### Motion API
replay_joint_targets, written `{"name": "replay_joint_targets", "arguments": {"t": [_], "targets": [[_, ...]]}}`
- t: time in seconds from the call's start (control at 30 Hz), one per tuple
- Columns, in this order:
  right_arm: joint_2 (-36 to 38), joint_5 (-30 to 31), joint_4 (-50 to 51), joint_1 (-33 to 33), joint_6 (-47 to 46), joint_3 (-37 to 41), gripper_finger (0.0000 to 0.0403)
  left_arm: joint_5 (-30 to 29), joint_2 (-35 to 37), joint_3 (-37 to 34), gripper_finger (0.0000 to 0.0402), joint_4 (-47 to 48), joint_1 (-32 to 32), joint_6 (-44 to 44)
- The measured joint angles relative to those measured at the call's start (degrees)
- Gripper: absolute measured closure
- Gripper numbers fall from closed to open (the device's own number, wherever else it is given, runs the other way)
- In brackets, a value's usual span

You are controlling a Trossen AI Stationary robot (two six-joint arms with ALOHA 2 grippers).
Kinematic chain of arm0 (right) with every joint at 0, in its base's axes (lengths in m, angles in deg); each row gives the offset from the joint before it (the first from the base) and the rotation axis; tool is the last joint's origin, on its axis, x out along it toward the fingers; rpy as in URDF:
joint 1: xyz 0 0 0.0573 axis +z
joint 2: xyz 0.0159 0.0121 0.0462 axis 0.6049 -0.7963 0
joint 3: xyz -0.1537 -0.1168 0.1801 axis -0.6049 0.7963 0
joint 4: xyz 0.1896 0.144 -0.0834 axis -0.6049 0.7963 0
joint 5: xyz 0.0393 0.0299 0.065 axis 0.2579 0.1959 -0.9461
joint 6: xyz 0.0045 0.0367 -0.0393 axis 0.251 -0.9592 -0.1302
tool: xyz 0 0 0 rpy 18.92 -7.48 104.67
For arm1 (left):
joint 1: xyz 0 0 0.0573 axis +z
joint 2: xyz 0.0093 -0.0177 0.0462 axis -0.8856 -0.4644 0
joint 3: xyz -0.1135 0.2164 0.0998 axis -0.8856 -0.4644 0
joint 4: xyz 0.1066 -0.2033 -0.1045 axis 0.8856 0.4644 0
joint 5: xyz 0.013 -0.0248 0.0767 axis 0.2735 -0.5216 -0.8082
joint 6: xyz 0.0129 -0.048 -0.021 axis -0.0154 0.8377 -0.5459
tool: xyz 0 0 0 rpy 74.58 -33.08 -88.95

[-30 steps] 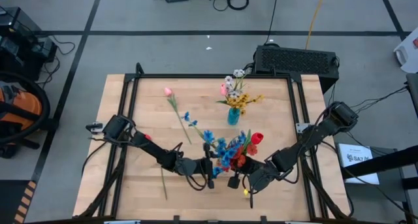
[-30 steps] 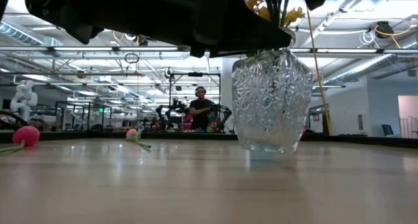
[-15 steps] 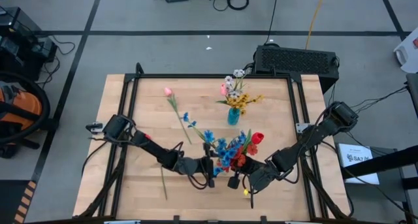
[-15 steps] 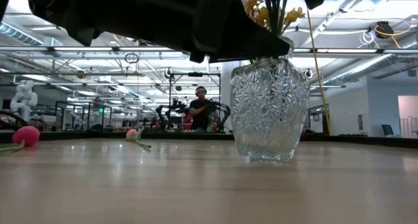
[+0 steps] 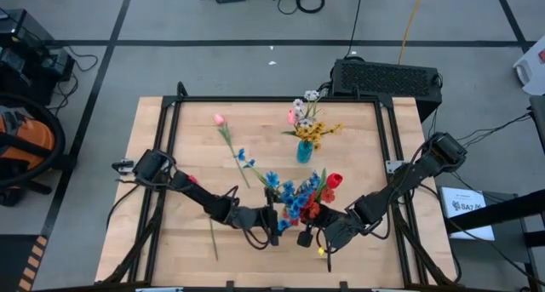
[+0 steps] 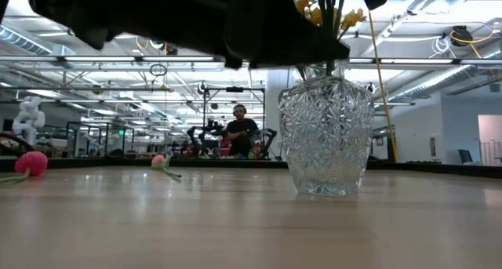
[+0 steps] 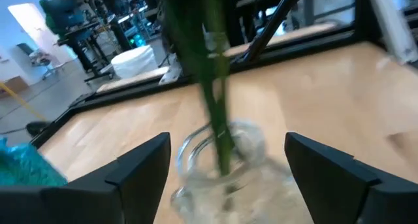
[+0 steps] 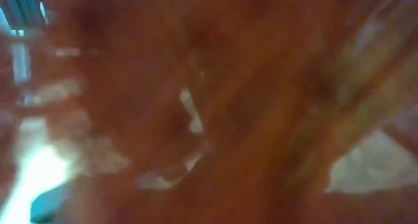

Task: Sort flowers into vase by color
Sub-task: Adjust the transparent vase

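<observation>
Partly sorted, as judged from how the flowers lie. On the left of the counter, a pink tulip lies loose on its long stem, with a small blue sprig just beside the stem's lower part; the tulip isn't in a vase yet. Near the front edge, my left fingers stand wide apart on either side of green stems that drop into a clear glass vase, touching nothing, so I judge the blue spray to be delivered. Just right of it, red blooms cluster close against my right fingers, which are closed; what they grip I cannot tell. Farther back, a small teal vase already carries yellow, white and pink blooms. In the low view a cut-glass vase stands upright, stems rising from it.
</observation>
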Motion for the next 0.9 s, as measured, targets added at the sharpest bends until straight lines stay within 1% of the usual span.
{"name": "replay_joint_targets", "arguments": {"t": [0.13, 0.23, 0.3, 0.4, 0.5, 0.57, 0.63, 0.7, 0.77, 0.9], "targets": [[0.0, 0.5, 0.0, 0.0, 0.5, 0.0, 0.0399, -0.7, 3.0, 0.0, 0.0095, 2.3, -1.4, 0.0], [0.0, 1.2, 0.0, 0.0, 0.3, 0.0, 0.0399, -3.5, 6.9, 0.0, 0.0095, 8.3, -2.2, 0.1], [0.0, 1.6, -0.1, 0.0, 0.0, 0.0, 0.0399, -4.6, 10.4, 0.0, 0.0095, 14.5, -2.8, 0.8], [0.0, 1.4, 0.0, 0.0, 0.0, 0.0, 0.0399, -4.5, 15.6, 0.0, 0.0095, 27.2, -3.5, 6.8], [-1.1, 1.3, 0.0, 0.0, -1.5, 0.0, 0.0399, -3.7, 20.1, 0.0, 0.0095, 41.0, -4.1, 14.9], [-2.7, 0.8, 0.2, 0.0, -2.5, 0.0, 0.0399, -3.6, 22.6, 0.0, 0.0095, 47.8, -4.4, 20.8], [-4.3, 0.0, 0.1, 0.0, -3.4, 0.0, 0.0399, -3.5, 24.7, 0.0, 0.0095, 52.4, -4.7, 25.3], [-5.6, 0.3, -0.2, 0.0, -4.2, 0.0, 0.0399, -3.5, 26.0, 0.0, 0.0095, 55.3, -5.0, 27.4], [-6.4, 1.7, -0.1, 0.0, -5.0, 0.0, 0.0399, -3.5, 26.7, 0.0, 0.0094, 55.9, -5.4, 28.5], [-7.7, 1.3, 0.0, -0.1, -5.5, 0.0, 0.0399, -3.2, 27.0, 0.0, 0.0094, 56.2, -5.9, 28.7]]}}
